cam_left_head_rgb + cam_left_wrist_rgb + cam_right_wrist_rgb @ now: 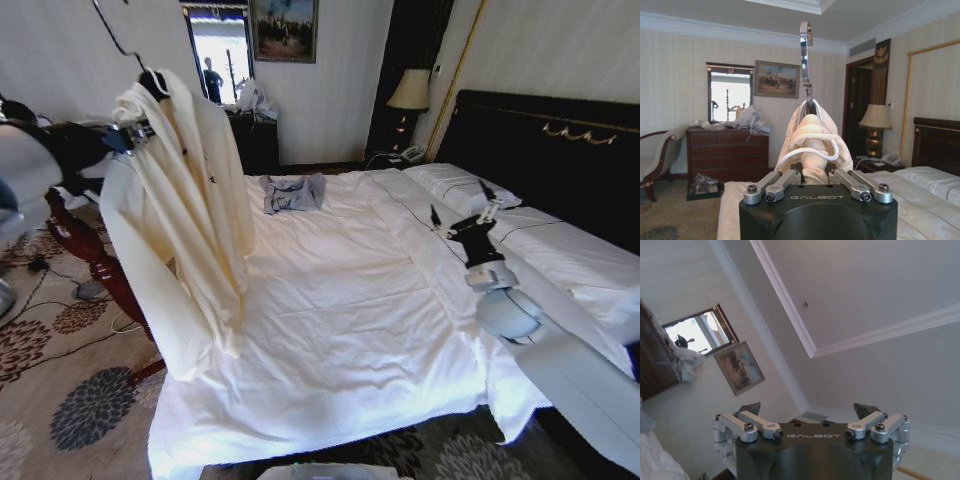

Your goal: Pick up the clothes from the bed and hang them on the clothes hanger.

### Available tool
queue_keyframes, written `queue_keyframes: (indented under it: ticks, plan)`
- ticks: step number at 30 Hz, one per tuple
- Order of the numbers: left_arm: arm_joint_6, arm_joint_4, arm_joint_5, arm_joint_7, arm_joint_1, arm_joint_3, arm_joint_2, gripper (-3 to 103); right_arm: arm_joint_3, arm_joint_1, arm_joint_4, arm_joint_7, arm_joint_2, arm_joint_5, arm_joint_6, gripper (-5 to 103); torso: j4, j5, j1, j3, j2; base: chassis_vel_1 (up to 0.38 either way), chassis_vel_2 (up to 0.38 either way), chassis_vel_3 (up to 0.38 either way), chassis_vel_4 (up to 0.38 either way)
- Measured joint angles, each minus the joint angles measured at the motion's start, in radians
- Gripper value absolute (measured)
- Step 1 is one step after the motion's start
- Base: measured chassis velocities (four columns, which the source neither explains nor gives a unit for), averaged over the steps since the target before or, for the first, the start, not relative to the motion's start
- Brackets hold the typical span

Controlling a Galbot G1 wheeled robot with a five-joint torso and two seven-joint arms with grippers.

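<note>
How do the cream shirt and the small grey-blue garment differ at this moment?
The cream shirt is large and long-sleeved; the grey-blue garment is small. The shirt hangs upright off the hanger, held up beside the bed by the left tool; the grey-blue garment lies crumpled on the sheet. Both are soft clothing.

The shirt (180, 220) is thin, soft, matt cream cloth that falls in loose folds, and its hanger (805, 55) ends in a glossy, chrome-like metal hook (the rest of it is hidden under the collar). The bed (340, 300) is covered in smooth white cloth with light creases, backed by a dark, faintly shiny headboard (560, 150) with gilt trim. The left claw (815, 170) has brushed silver metal links on a matt black body, likely plastic.
</note>
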Motion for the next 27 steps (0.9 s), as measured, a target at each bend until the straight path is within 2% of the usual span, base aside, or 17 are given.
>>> queue_keyframes:
  ticks: [5, 12, 16, 19, 20, 23, 25, 26, 27]
  plan:
    - [0.056, 0.018, -0.072, -0.036, -0.001, -0.069, 0.008, 18, 0.012, -0.011, -0.015, -0.001, 0.009, -0.018, 0.006, 100, 0.0003, 0.0001, 0.0, 0.0, 0.0, 0.0, 0.0, 0.0, 0.0]
    - [0.108, 0.05, -0.092, -0.056, -0.002, -0.112, 0.007, 18, 0.012, 0.019, -0.042, -0.001, 0.021, -0.014, 0.009, 100, 0.0004, 0.0001, 0.0, 0.0, 0.0, 0.0, 0.0, 0.0, 0.0]
    - [0.12, 0.062, -0.07, -0.057, 0.003, -0.125, -0.009, 18, 0.011, 0.027, -0.054, 0.0, 0.03, -0.011, 0.009, 100, 0.0003, 0.0, 0.0, 0.0, 0.0, 0.0, 0.0, 0.0, 0.0]
    - [0.122, 0.094, 0.026, -0.07, 0.051, -0.158, -0.074, 18, 0.006, 0.036, -0.075, 0.002, 0.046, -0.009, 0.011, 100, 0.0001, -0.0001, 0.0, 0.0, 0.0, 0.0, 0.0, 0.0, 0.0]
    - [0.122, 0.094, 0.026, -0.07, 0.051, -0.158, -0.074, 18, 0.006, 0.036, -0.075, 0.002, 0.046, -0.009, 0.011, 100, 0.0001, -0.0001, 0.0, 0.0, 0.0, 0.0, 0.0, 0.0, 0.0]
    - [0.123, 0.11, 0.057, -0.117, 0.113, -0.239, -0.146, 18, 0.01, 0.038, -0.085, 0.004, 0.049, -0.007, 0.011, 100, 0.0001, -0.0002, 0.0, 0.0, 0.0, 0.0, 0.0, 0.0, 0.0]
    - [0.129, 0.097, 0.063, -0.131, 0.203, -0.379, -0.181, 18, 0.01, 0.043, -0.09, 0.004, 0.049, -0.005, 0.011, 100, -0.0003, -0.0006, 0.0, 0.0, 0.0, 0.0, 0.0, 0.0, 0.0]
    - [0.129, 0.097, 0.063, -0.131, 0.203, -0.379, -0.181, 18, 0.01, 0.043, -0.09, 0.004, 0.049, -0.005, 0.011, 100, -0.0003, -0.0006, 0.0, 0.0, 0.0, 0.0, 0.0, 0.0, 0.0]
    - [0.132, 0.083, 0.071, -0.131, 0.271, -0.478, -0.2, 18, 0.003, 0.05, -0.094, 0.005, 0.049, -0.004, 0.011, 100, -0.0003, -0.0002, 0.0, 0.0, 0.0, 0.0, 0.0, 0.0, 0.0]
